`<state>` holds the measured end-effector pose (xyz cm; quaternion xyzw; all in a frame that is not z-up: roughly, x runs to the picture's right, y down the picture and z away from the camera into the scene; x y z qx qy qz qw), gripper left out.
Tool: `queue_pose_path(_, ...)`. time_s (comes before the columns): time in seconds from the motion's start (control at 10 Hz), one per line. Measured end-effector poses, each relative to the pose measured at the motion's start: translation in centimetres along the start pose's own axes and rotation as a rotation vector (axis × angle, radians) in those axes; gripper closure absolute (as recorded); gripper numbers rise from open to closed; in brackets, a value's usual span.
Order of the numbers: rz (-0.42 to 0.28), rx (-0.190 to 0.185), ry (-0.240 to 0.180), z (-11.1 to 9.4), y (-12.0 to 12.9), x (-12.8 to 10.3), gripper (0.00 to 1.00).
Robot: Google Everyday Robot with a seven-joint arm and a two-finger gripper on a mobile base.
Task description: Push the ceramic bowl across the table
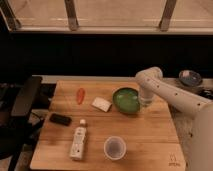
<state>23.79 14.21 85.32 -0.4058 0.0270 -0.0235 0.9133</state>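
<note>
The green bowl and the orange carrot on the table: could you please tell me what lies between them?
In the camera view, a white sponge lies between the green bowl and the carrot. The pincer sits at the bowl's opposite, right side.

No text can be read; the small dark logo (173, 162) on the table (150, 135) corner is illegible. The claw (145, 101) bears no marking.

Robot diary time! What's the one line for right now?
task: push bowl | gripper: at bowl's right edge | bowl: upright on table, beside white block | cup: nearer the front
</note>
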Motion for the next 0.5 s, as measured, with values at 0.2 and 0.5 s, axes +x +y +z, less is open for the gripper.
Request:
queue_pose_path(0.2,-0.028,-0.002,0.006,-0.5,-0.5,-1.9,1.0)
queue_pose_path(0.5,-0.039,-0.005,0.015,-0.7,-0.8,-2.3,1.0)
